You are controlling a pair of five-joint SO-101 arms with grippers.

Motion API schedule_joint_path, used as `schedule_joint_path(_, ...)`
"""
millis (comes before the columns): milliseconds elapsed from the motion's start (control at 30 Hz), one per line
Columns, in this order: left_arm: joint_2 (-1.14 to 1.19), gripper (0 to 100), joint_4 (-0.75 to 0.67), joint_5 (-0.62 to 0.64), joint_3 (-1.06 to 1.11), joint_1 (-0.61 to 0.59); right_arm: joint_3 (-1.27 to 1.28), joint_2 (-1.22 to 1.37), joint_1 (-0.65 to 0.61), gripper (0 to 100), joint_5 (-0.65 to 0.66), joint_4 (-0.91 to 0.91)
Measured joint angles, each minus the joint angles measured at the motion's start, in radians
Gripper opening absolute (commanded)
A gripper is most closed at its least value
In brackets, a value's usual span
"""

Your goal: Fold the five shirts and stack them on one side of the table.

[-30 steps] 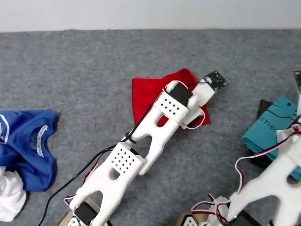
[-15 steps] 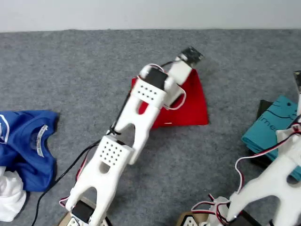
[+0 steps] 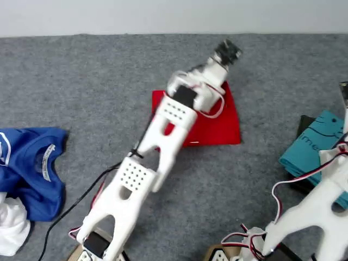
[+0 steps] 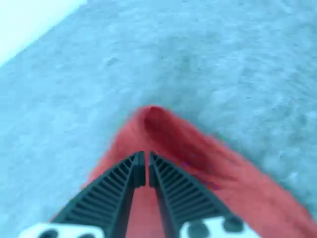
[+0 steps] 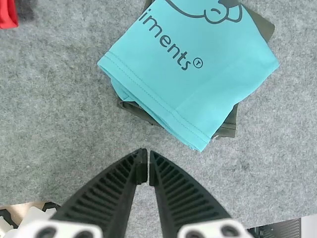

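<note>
High view, from the left: a blue shirt (image 3: 30, 163) and a white shirt (image 3: 12, 225) lie crumpled at the edge of the table (image 3: 81, 81), well left of the left claw (image 4: 147, 168), with bare grey surface between. That claw is narrowed to a slit over the red shirt (image 3: 220, 128) at its far corner; whether it pinches cloth I cannot tell. The right claw (image 5: 148, 166), also closed, hangs over bare table just short of the teal shirt (image 5: 198, 74), which is stacked on a dark shirt (image 5: 130, 105).

Red shirt (image 3: 220, 128), folded flat, lay at upper centre. Teal shirt (image 3: 312, 144), folded with print upward, rested on a folded dark shirt (image 3: 304, 124) at right edge. Blue shirt (image 3: 30, 168) and white shirt (image 3: 12, 225) lay crumpled, touching, at lower left.
</note>
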Motion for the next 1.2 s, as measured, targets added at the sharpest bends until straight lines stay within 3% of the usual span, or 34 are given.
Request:
schedule_joint_path(133,0.089,3,-0.097,-0.029,0.000,0.061,0.000,0.000,0.000,1.7,0.000,0.000)
schedule_joint_path(333,0.104,3,-0.092,-0.100,-0.020,0.075,0.000,0.000,0.000,1.7,0.000,0.000)
schedule_joint_path(533,0.103,1,0.103,-0.104,-0.235,0.068,0.000,0.000,0.000,1.8,0.000,0.000)
schedule_joint_path(867,-0.112,1,0.543,-0.104,-0.253,-0.041,0.041,0.000,-0.025,1.9,0.000,0.000)
schedule_joint_path(1067,-0.313,1,0.588,0.008,-0.253,-0.198,0.129,0.000,-0.189,2.0,-0.149,-0.006)
schedule_joint_path(1200,-0.480,1,0.589,0.017,-0.210,-0.310,0.187,0.000,-0.319,2.0,-0.241,-0.055)
